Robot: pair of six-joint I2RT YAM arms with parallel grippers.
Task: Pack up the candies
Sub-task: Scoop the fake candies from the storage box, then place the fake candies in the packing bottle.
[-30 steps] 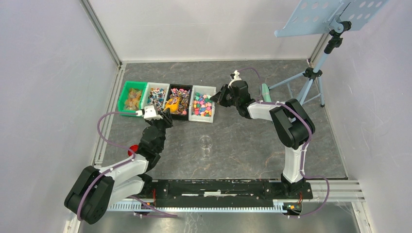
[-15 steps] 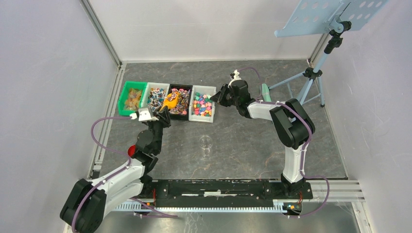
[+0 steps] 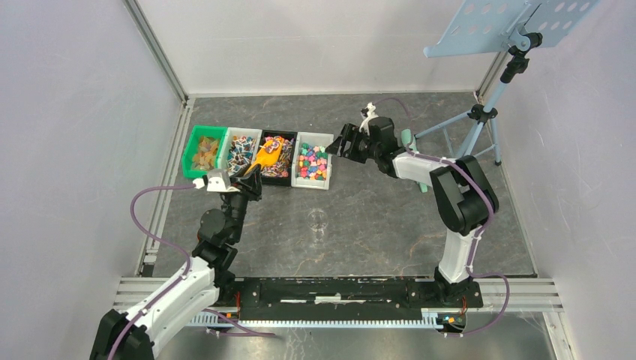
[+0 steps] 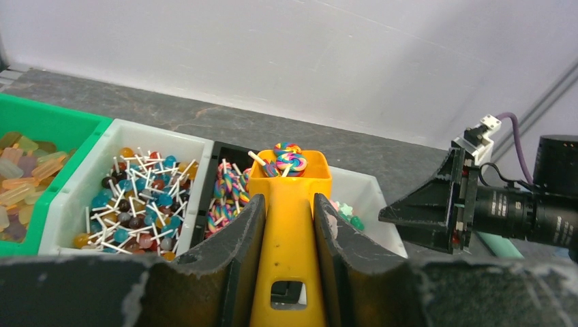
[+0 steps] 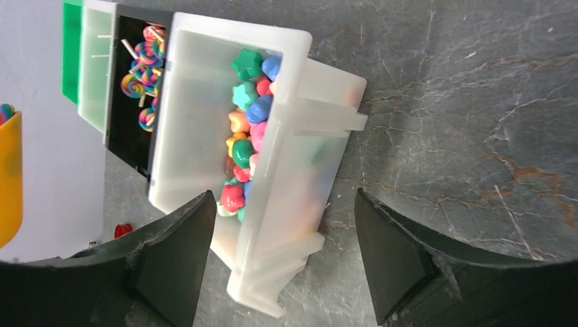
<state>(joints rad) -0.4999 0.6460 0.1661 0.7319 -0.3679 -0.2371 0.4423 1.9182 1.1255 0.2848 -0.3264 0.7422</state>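
My left gripper (image 4: 289, 225) is shut on the handle of the orange scoop (image 4: 290, 204). Its bowl holds a few swirl lollipop candies (image 4: 290, 161) and hovers over the black bin (image 3: 274, 154). In the top view the scoop (image 3: 265, 157) sits above that bin, ahead of the left gripper (image 3: 246, 178). My right gripper (image 5: 283, 204) is open. Its fingers (image 5: 174, 259) straddle the near corner of the white bin (image 5: 204, 102) of star-shaped candies (image 5: 247, 122) without touching it. From above, the right gripper (image 3: 346, 142) is at that bin's right side.
Four bins stand in a row: green (image 3: 202, 150), white with ball lollipops (image 3: 241, 148), black, and white (image 3: 313, 159). A clear jar (image 3: 318, 221) stands mid-table. A stand's tripod (image 3: 480, 112) and a teal object (image 3: 409, 139) are at the back right.
The right jaws have opened wide at the white bin's corner. The left arm has risen, lifting the scoop higher over the black bin.
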